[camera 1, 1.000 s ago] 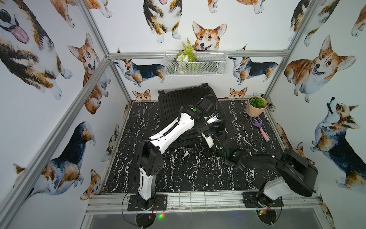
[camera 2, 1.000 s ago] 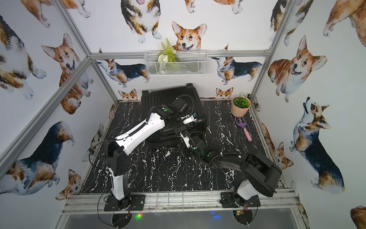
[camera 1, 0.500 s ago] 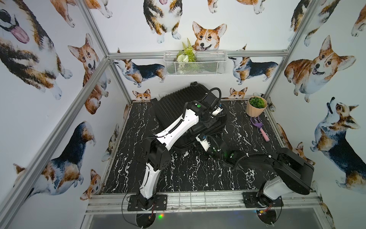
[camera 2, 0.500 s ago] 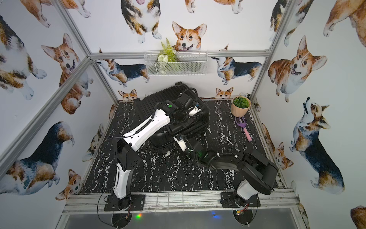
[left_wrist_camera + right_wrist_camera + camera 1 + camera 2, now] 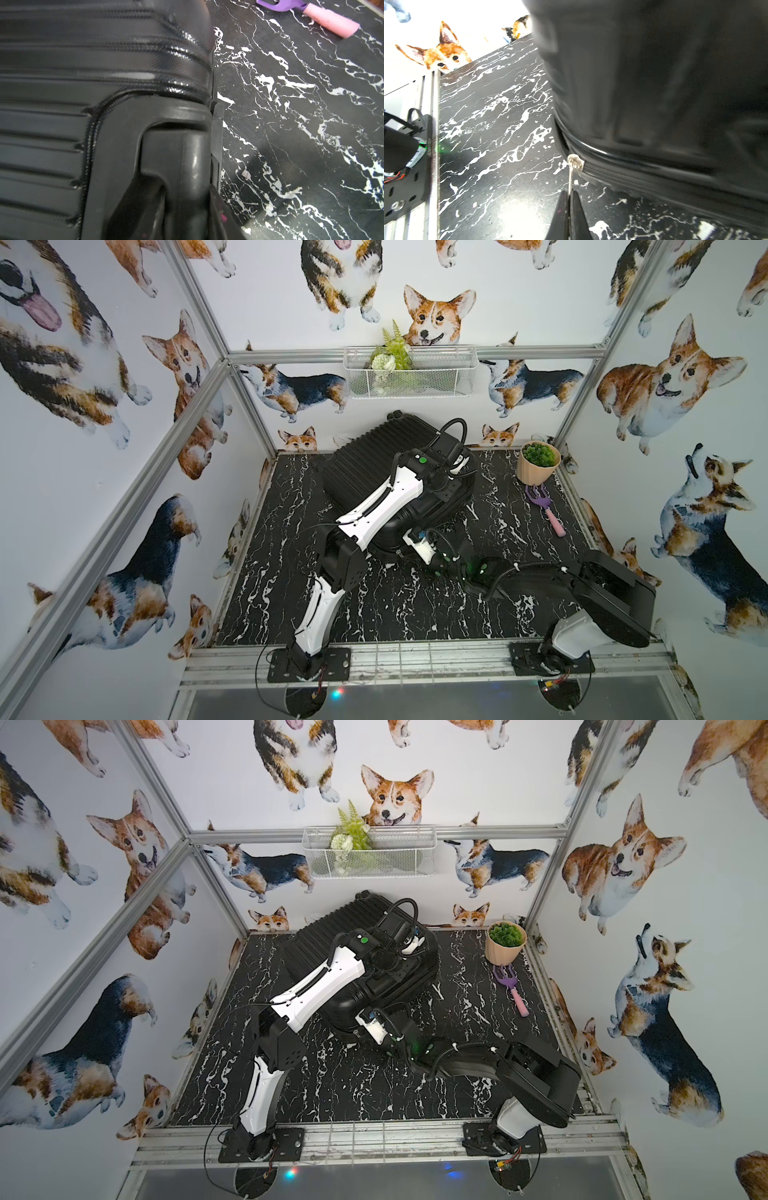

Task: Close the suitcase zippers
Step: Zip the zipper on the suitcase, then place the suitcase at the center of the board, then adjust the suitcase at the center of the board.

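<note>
The black ribbed suitcase (image 5: 365, 464) lies turned at an angle on the marble table, shown in both top views (image 5: 324, 944). My left gripper (image 5: 460, 470) reaches over it to its right side. In the left wrist view the left gripper (image 5: 185, 197) is shut around a black moulded handle part (image 5: 191, 158) at the shell's edge. My right gripper (image 5: 409, 540) is at the case's near corner. In the right wrist view the right gripper (image 5: 569, 194) is shut on the thin silver zipper pull (image 5: 570, 178). The pull hangs from the slider (image 5: 575, 163) on the zipper track (image 5: 643, 178).
A potted plant (image 5: 538, 462) and a purple and pink toy rake (image 5: 544, 506) stand right of the case near the right wall. A wire basket (image 5: 409, 373) hangs on the back wall. The left arm's base plate (image 5: 404, 176) lies left of the right gripper.
The suitcase has turned from square against the back wall to an angle. The left arm swung with it, and the right gripper moved left along the near rim, still holding the pull.
</note>
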Robot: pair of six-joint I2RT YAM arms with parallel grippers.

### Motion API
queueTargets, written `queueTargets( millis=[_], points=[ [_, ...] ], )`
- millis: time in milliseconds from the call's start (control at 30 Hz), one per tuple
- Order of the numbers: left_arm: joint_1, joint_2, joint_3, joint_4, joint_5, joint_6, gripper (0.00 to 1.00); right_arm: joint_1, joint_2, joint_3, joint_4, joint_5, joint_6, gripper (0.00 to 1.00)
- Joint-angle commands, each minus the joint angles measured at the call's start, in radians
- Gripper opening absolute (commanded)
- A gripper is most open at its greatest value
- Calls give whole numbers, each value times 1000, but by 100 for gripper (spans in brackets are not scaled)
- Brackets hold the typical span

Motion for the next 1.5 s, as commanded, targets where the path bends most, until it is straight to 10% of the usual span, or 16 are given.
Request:
queueTargets(
  millis=[0,267,533,733,1467],
  points=[
    [2,8,21,129,-79,-106,17,26,12,26,33,-115,-20,0],
    [3,40,63,151,-109,-175,16,64,33,59,25,-115,-18,0],
    [6,-45,34,137,-160,-100,68,49,-53,-40,14,27,-22,0],
    [43,-153,-12,122,-139,-57,77,15,-109,-108,31,133,31,0],
    [642,-386,-415,226,-160,-120,57,-73,-252,-182,-58,299,117,0]
  ],
)
